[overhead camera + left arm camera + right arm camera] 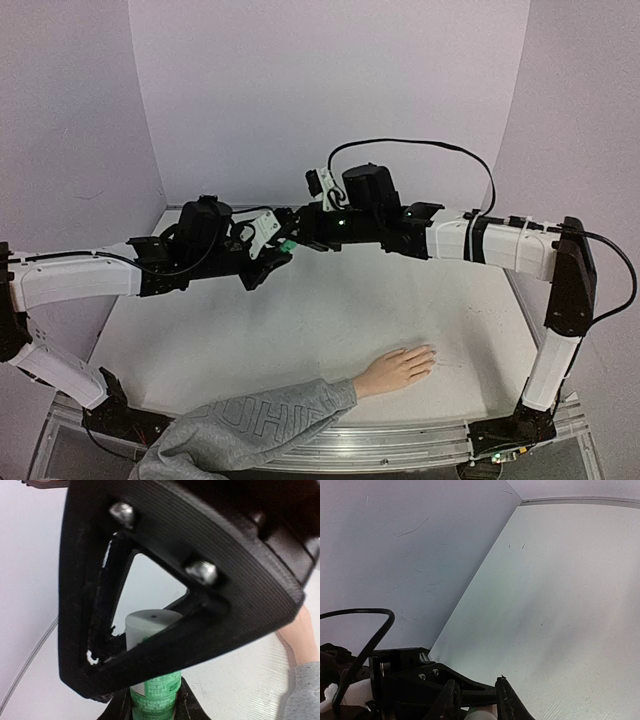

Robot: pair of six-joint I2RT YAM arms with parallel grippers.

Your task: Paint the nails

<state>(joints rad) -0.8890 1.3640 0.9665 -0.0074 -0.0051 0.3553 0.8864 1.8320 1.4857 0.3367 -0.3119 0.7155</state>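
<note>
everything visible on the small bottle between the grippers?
The bottle is a small cylinder with a green printed label and a plain white cap, plastic by the look. It is held aloft, clamped at the label by the left gripper, cap end toward the right gripper, whose fingers flank the cap. Whether they press on it is unclear.

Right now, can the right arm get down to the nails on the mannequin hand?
Probably yes: nothing stands between the right gripper and the nails on the table. But it seems clamped on the white cap.
</note>
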